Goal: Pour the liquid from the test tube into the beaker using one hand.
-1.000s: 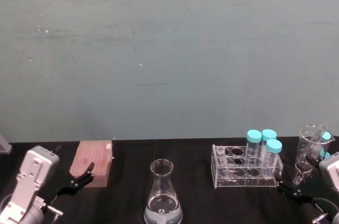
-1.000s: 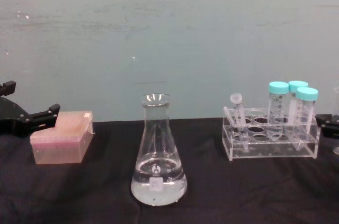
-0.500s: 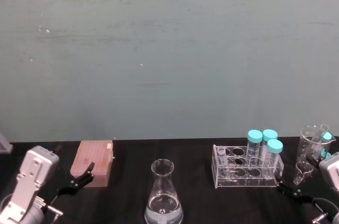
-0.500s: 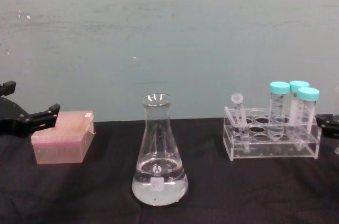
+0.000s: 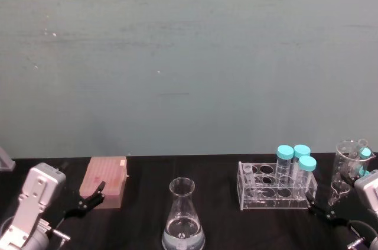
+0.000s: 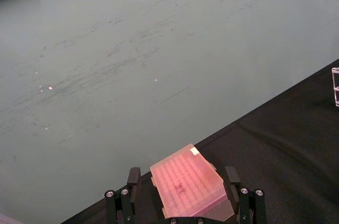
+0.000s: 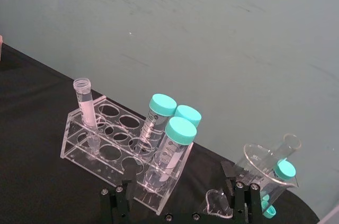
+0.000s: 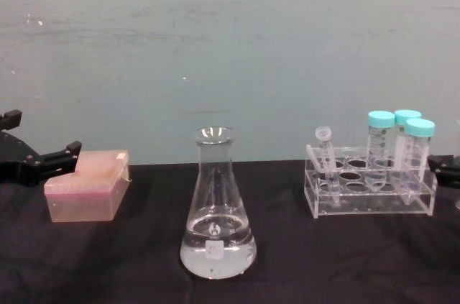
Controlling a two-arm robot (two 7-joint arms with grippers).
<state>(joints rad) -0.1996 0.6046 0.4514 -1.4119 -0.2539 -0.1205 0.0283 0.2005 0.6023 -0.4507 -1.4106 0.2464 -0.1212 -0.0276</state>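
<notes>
Nothing shifted since a second ago beyond slight drift of whole scene in head and chest views; both arms parked as before. Black table (image 8: 345, 261). Left gripper (image 6: 181, 173) low at left edge, fingers spread wide, empty. Right gripper (image 7: 177, 179) low at right edge near rack's end, fingers wide apart, empty. Beaker (image 8: 215, 210) upright, centre front. Clear rack (image 8: 370, 200) right of it, well apart. Pink tip box (image 8: 86, 192) just ahead of left gripper. Three teal-capped tubes (image 8: 381, 149) at rack's right end. Test tube (image 8: 325, 153) in rack's left end hole, leaning, untouched.
</notes>
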